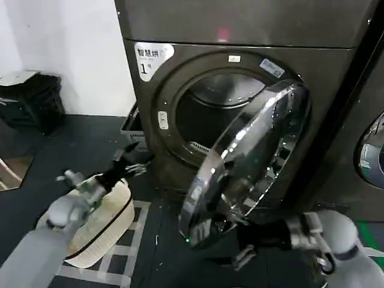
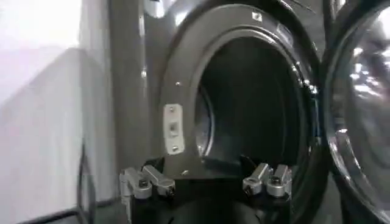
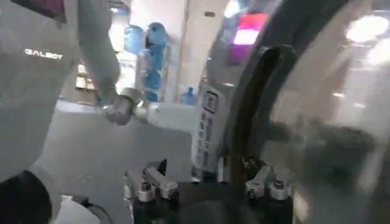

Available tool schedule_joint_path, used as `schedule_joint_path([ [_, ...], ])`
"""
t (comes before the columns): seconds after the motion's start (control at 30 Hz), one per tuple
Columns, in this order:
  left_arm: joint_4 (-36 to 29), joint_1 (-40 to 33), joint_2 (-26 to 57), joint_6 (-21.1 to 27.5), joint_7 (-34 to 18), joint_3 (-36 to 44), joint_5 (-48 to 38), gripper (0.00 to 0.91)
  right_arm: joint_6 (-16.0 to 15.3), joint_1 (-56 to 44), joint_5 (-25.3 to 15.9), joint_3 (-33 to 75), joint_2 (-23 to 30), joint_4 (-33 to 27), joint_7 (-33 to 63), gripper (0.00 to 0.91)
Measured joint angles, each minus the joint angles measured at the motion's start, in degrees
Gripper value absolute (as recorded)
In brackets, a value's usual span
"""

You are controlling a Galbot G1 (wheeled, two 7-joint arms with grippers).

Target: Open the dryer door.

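Observation:
The dryer (image 1: 240,24), dark grey with a "1" sticker (image 1: 150,57), has its round drum opening (image 1: 204,120) exposed. The chrome-rimmed dryer door (image 1: 252,156) is swung out on its right-hand hinge, about half open and tilted toward me. My right gripper (image 1: 243,240) sits low behind the door's lower edge, partly hidden by it. In the right wrist view the right gripper (image 3: 207,182) stands open, with the door's rim (image 3: 256,109) just beyond its fingers. My left gripper (image 1: 129,159) hovers open and empty near the dryer's lower left corner. The left gripper (image 2: 207,179) faces the drum opening (image 2: 256,103).
A white tub (image 1: 108,222) lies on the floor under my left arm. A grey basket (image 1: 133,129) stands against the dryer's left side and black bags (image 1: 30,99) lie by the wall. A neighbouring machine (image 1: 372,150) is close on the right. Pale tape lines (image 1: 120,264) mark the dark floor.

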Motion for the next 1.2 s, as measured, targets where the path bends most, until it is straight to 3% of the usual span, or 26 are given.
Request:
schedule_joint_path([
  [0.27, -0.91, -7.59, -1.7, 0.85, 0.17, 10.72, -0.17, 0.907, 0.79, -5.59, -5.48, 20.47, 3.7, 0.23, 9.53, 0.907],
  [0.4, -0.21, -10.46, -2.55, 1.51, 3.21, 15.15, 0.83, 0.907, 0.6, -8.69, -7.37, 27.78, 6.65, 2.15, 21.81, 0.907],
  [0.6, -1.71, -13.05, -3.71, 4.36, 4.28, 19.06, -1.43, 0.907, -5.82, -13.1, -10.29, 37.56, 9.53, 4.22, 46.05, 0.907],
  [0.7, -3.38, -14.1, -4.02, 5.9, 3.89, 20.59, -3.37, 0.907, -5.6, -13.07, -8.44, 42.3, 9.0, 3.35, 57.51, 0.907],
  [0.83, -4.17, -16.21, -4.51, 5.81, 3.84, 24.2, -4.4, 0.907, -9.84, -13.31, -3.96, 46.9, 9.04, 3.41, 69.66, 0.907],
  [0.9, -3.66, -17.99, -5.12, 5.68, 3.7, 26.57, -4.46, 0.907, -11.92, -13.8, -3.4, 49.13, 8.92, 3.11, 72.45, 0.907],
  [1.2, -1.0, -26.31, -10.03, 5.01, 3.8, 38.66, -4.81, 0.907, -13.96, -17.1, 2.08, 62.42, 5.7, 2.29, 76.58, 0.907],
])
